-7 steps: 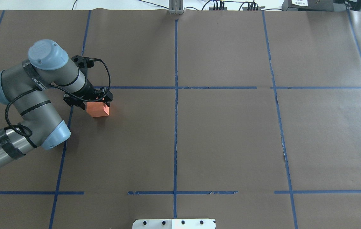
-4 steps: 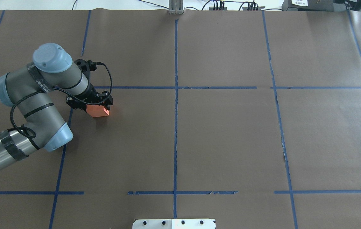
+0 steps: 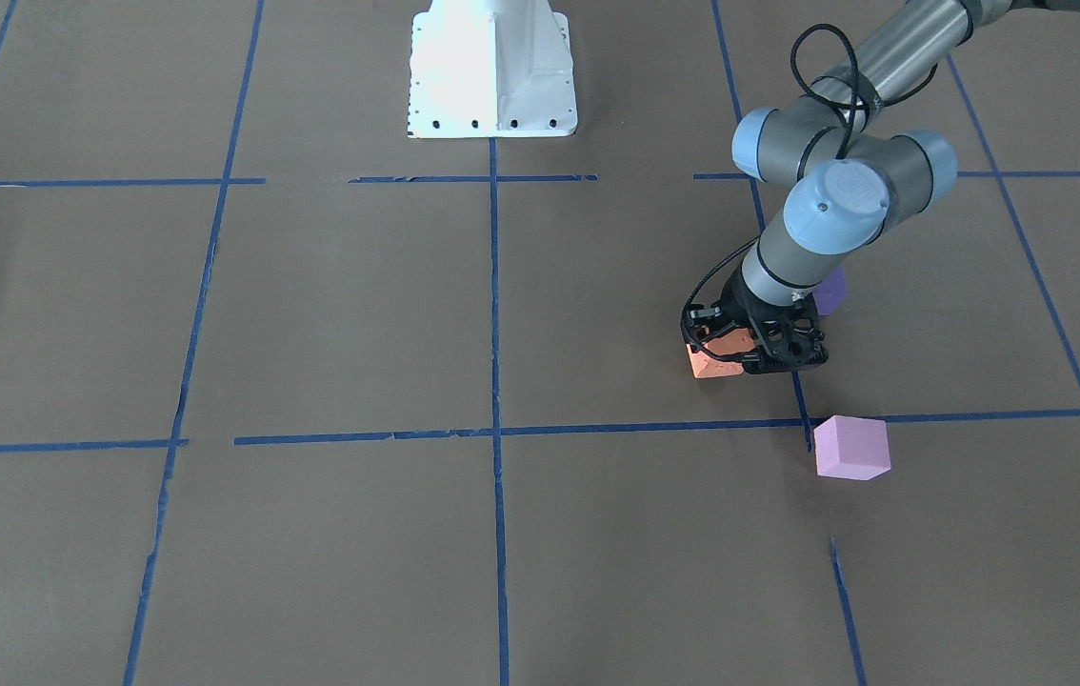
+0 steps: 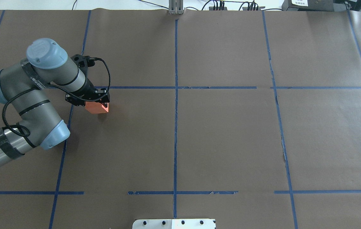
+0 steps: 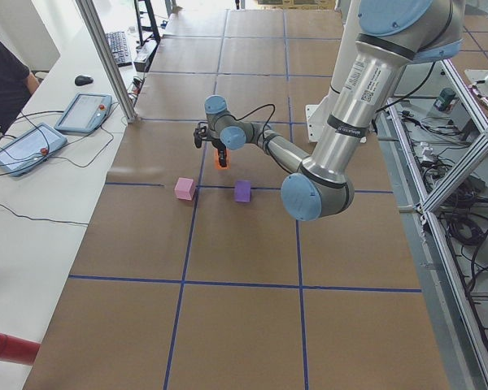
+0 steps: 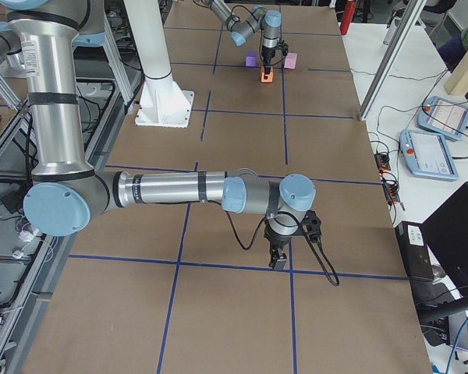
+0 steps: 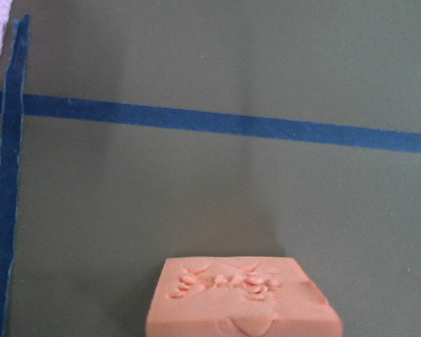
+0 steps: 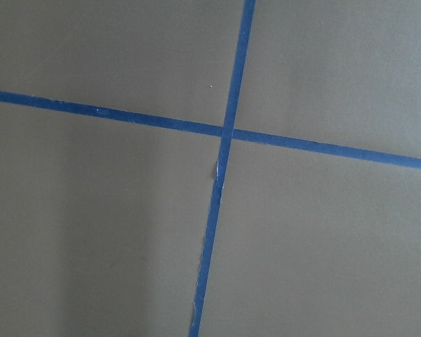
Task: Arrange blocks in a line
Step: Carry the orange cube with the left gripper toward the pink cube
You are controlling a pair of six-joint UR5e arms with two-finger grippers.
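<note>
My left gripper [image 4: 92,101] is closing on the orange block [image 4: 97,107], which is slightly tilted, still resting on the brown paper. The orange block also shows in the front view [image 3: 710,362] and at the bottom of the left wrist view [image 7: 242,298], its top face dented. The dark purple block [image 3: 831,290] sits behind the left forearm, half hidden. The light pink block [image 3: 850,447] sits on the paper, closer to the operators' side. Both are hidden under the arm in the overhead view. My right gripper [image 6: 278,259] shows only in the right side view, over a tape crossing; I cannot tell its state.
Blue tape lines [image 4: 175,95] divide the brown paper into squares. The white robot base [image 3: 490,76] stands at mid-table on the robot's side. An aluminium post [image 4: 176,7] stands at the far edge. Tablets [image 5: 83,112] and a person are at the side bench.
The left arm dipped toward the orange block, then drew back up. The block has shifted slightly away from the robot, now tilted between the closing fingers.
</note>
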